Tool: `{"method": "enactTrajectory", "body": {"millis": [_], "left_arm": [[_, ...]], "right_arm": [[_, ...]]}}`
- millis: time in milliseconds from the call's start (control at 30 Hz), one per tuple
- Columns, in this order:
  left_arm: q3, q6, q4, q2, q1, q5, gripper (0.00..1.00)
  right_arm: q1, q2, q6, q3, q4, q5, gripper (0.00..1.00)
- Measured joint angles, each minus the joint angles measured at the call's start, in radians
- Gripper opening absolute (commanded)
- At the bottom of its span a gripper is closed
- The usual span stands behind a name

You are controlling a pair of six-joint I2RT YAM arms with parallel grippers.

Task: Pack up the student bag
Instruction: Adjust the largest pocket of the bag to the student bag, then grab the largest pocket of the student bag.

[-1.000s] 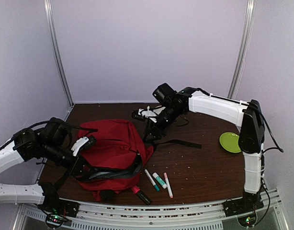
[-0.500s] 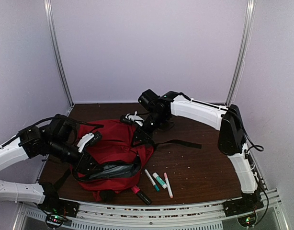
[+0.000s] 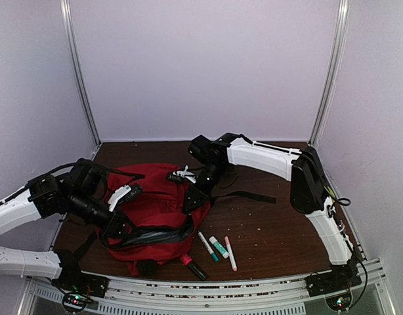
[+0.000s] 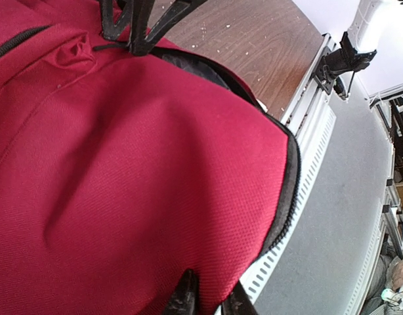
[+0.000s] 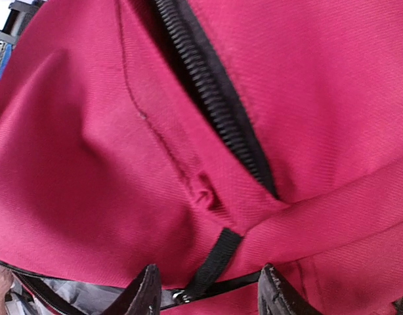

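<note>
Position check: the bag (image 3: 155, 190) lies on the left half of the desk (image 3: 280, 223), its mouth facing the near edge.

Change over the last second: the right arm has come lower and shifted a little sideways, and the right gripper (image 5: 209, 289) still hangs over the top right corner of the bag. Its fingers are spread, straddling a black tab (image 5: 211, 262) at the end of the zipper (image 5: 214, 111), and nothing is pinched between them.

The left gripper (image 4: 210, 298) has stayed at the far rim of the mouth. Its fingers are nearly pressed together with red fabric between them (we read this as a pinch on the rim). A little more of the grey lining (image 3: 152, 234) shows than before.

Meaning for the task: we judge both arms are still working the mouth open. The pens (image 3: 216, 248) lie on the desk just beside the bag, not yet packed.
</note>
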Motion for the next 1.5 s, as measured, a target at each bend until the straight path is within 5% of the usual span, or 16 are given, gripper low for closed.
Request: {"method": "enactTrajectory", "body": {"millis": [167,367,567,733,867,1067,1300,1500], "left_arm": [[-0.016,-0.007,0.000,0.002,0.000,0.008,0.15],[-0.016,-0.008,0.002,0.004,0.000,0.010,0.15],[-0.018,-0.010,0.002,0.004,0.000,0.012,0.14],[-0.021,-0.008,0.001,0.014,0.000,0.014,0.17],[-0.020,0.004,0.001,0.041,0.000,0.015,0.41],[0.046,0.020,-0.009,0.059,0.000,-0.017,0.63],[0.255,0.077,0.039,0.150,0.016,-0.141,0.67],[0.350,0.132,0.103,0.294,0.030,-0.134,0.69]], "right_arm": [[0.014,0.014,-0.014,0.014,-0.016,-0.011,0.44],[0.027,0.063,-0.017,0.066,-0.017,-0.014,0.17],[0.016,0.040,0.004,0.046,0.014,-0.035,0.05],[-0.017,-0.077,0.041,-0.018,0.067,-0.043,0.01],[-0.032,-0.177,0.065,-0.044,0.107,-0.053,0.00],[-0.031,-0.237,0.084,-0.115,0.168,-0.054,0.00],[-0.061,-0.247,0.141,-0.211,0.269,-0.055,0.00],[-0.097,-0.224,0.196,-0.132,0.317,-0.051,0.00]]}}
